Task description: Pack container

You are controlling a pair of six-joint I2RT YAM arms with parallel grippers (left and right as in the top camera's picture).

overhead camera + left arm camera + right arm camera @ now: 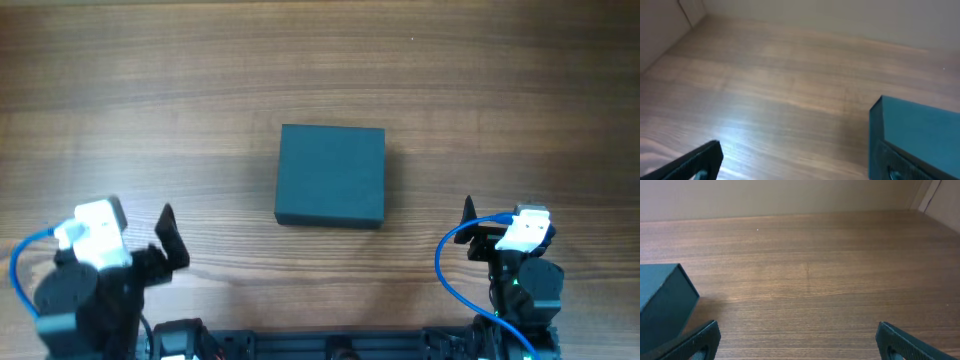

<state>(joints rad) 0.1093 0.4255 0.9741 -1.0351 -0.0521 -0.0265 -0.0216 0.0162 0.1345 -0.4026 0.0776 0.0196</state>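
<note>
The container (331, 174) is a dark teal-black box lying in the middle of the table with its lid shut. It also shows at the right edge of the left wrist view (922, 125) and at the left edge of the right wrist view (660, 300). My left gripper (172, 240) is at the front left, open and empty, with its fingers spread wide over bare wood (800, 167); the right finger shows in front of the box. My right gripper (469, 222) is at the front right, open and empty (800, 345), a little right of the box.
The wooden table (150, 90) is bare around the box. A pale wall borders its far side (790, 197). Blue cables loop from both grippers.
</note>
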